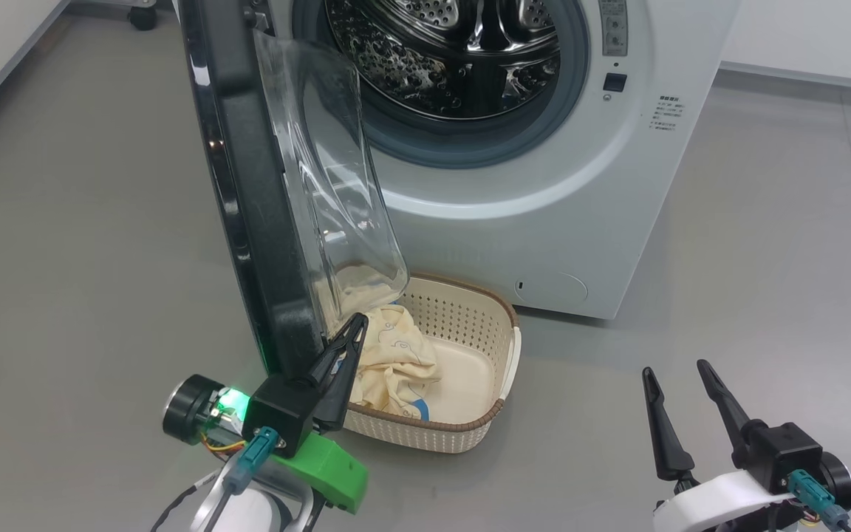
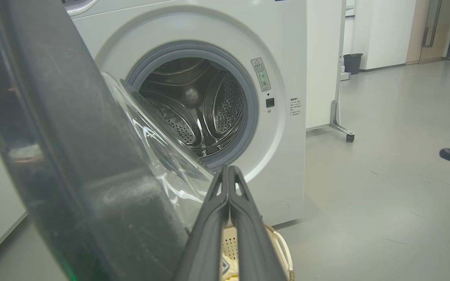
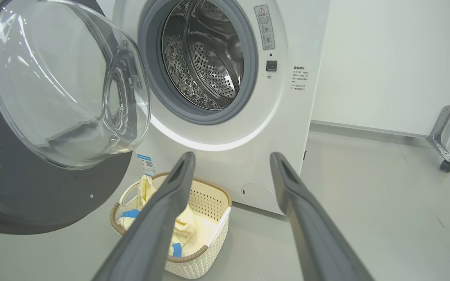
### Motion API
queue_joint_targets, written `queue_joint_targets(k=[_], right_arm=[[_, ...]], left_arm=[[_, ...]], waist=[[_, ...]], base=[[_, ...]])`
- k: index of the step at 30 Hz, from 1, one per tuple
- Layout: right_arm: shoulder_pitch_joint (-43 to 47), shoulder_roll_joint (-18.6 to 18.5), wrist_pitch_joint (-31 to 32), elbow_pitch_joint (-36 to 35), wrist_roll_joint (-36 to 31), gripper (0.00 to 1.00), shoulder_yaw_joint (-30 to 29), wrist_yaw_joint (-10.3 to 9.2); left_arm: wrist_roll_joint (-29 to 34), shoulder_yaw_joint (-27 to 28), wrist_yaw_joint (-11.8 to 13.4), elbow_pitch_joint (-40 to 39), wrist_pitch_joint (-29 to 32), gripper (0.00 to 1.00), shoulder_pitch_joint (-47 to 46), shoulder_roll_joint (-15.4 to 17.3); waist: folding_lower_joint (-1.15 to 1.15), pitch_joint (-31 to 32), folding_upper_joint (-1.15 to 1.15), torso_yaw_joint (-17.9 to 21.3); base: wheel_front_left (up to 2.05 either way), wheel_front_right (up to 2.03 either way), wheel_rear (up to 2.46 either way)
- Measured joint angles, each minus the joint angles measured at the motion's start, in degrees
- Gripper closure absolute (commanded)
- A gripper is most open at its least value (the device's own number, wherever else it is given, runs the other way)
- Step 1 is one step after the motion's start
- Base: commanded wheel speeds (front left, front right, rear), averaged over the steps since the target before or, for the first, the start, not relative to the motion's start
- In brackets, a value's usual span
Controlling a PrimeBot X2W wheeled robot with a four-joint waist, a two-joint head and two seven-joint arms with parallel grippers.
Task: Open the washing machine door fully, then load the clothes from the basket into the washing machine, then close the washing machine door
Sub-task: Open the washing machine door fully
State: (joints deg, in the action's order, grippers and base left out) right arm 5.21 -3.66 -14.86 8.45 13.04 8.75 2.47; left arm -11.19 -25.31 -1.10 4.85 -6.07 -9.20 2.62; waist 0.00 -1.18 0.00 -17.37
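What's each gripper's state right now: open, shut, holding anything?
Left gripper: shut, holding nothing, close beside the washing machine door.
Right gripper: open, holding nothing.

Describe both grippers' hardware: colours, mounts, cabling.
Left gripper: green bracket, green light lit. Right gripper: white bracket. Both: long black tapered fingers on a black block, with a teal connector plugged in behind.

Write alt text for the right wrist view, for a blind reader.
A white washing machine stands with its round door open at left, drum empty. A basket of pale yellow clothes sits on the floor before it, behind the open right gripper.
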Motion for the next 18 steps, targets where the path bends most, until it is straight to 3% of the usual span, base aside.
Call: queue_joint_targets(k=[18], right_arm=[[0.00, 0.38, 0.00, 0.21, -0.18, 0.00, -0.94, 1.00]], left_arm=[[-0.42, 1.49, 3.26, 1.51, -0.13, 1.00, 0.47, -0.10]], waist=[[0.00, -0.01, 0.00, -0.50]], base=[[0.00, 0.00, 0.00]])
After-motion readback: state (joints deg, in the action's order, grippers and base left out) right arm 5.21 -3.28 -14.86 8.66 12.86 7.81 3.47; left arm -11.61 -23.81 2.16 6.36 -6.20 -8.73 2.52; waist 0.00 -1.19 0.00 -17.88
